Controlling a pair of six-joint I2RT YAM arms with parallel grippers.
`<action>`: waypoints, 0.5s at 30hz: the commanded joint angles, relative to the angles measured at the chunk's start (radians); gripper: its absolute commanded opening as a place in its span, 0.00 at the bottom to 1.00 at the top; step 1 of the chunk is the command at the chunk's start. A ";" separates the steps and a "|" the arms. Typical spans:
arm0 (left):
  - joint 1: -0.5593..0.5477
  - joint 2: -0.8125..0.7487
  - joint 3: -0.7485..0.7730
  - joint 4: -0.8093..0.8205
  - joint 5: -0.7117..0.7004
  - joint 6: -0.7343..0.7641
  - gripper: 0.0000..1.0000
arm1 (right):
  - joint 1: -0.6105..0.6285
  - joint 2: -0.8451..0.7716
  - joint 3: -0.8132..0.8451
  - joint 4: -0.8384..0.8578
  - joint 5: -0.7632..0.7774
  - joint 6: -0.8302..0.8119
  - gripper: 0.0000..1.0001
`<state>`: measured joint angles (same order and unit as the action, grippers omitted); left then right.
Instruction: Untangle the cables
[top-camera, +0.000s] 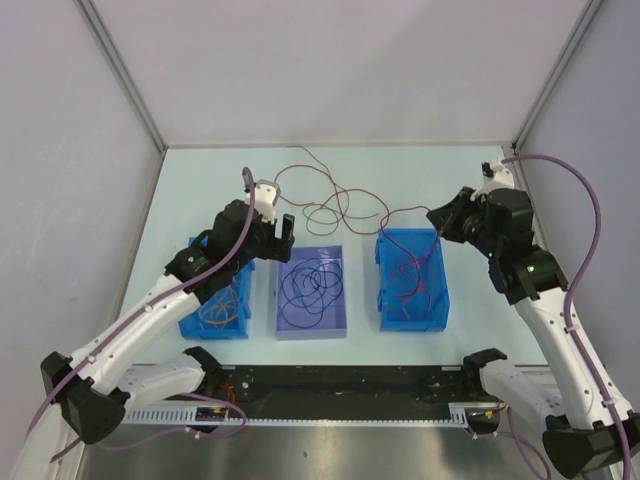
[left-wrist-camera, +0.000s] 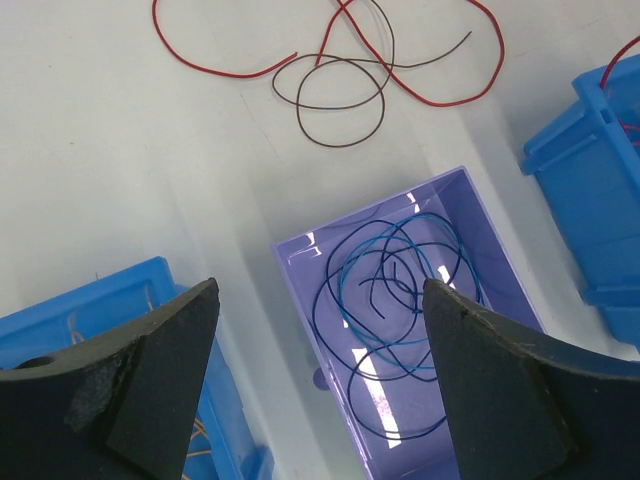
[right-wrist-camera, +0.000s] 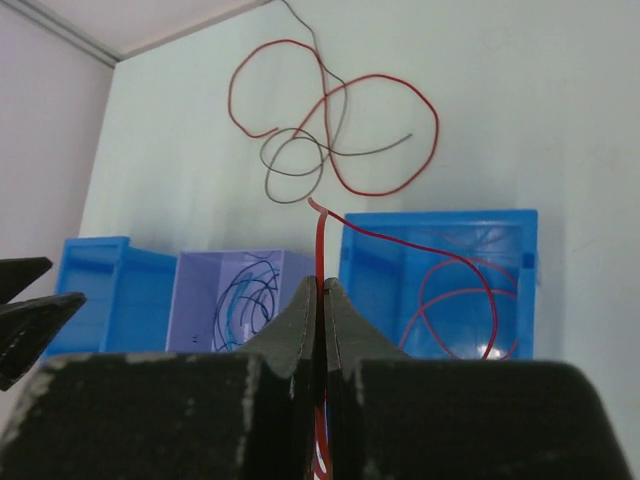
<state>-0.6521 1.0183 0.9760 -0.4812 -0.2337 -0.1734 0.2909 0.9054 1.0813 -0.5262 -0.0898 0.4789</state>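
While your right gripper (right-wrist-camera: 321, 292) clamps a red wire (right-wrist-camera: 321, 240), the loose tangle (left-wrist-camera: 345, 62) lies at 2 o'clock from the nearer, spread-open left gripper (left-wrist-camera: 318, 292).

Glossy plastic lilac bin (left-wrist-camera: 300, 272), matt tabletop (left-wrist-camera: 120, 170)

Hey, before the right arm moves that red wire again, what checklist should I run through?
1. Right pincer shut on the red wire: ok.
2. Left pincer open and empty, ready to help: ok.
3. Held wire free of the tangle on the table: cannot tell.
4. Tangle itself separated: not ok; red and dark wires cross each other.
5. Right blue bin holds only red wires: ok.
6. Lilac bin holds only dark and blue wires: ok.
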 joint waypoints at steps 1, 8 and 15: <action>-0.004 -0.020 -0.010 0.026 -0.018 -0.015 0.88 | 0.011 -0.066 -0.072 0.054 0.090 0.047 0.00; -0.003 -0.023 -0.011 0.024 -0.027 -0.018 0.88 | 0.063 -0.095 -0.095 -0.004 0.231 0.053 0.00; -0.004 -0.027 -0.014 0.023 -0.035 -0.018 0.87 | 0.183 -0.059 -0.138 -0.044 0.381 0.122 0.00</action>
<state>-0.6525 1.0180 0.9672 -0.4808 -0.2493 -0.1764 0.4198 0.8284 0.9771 -0.5587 0.1707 0.5423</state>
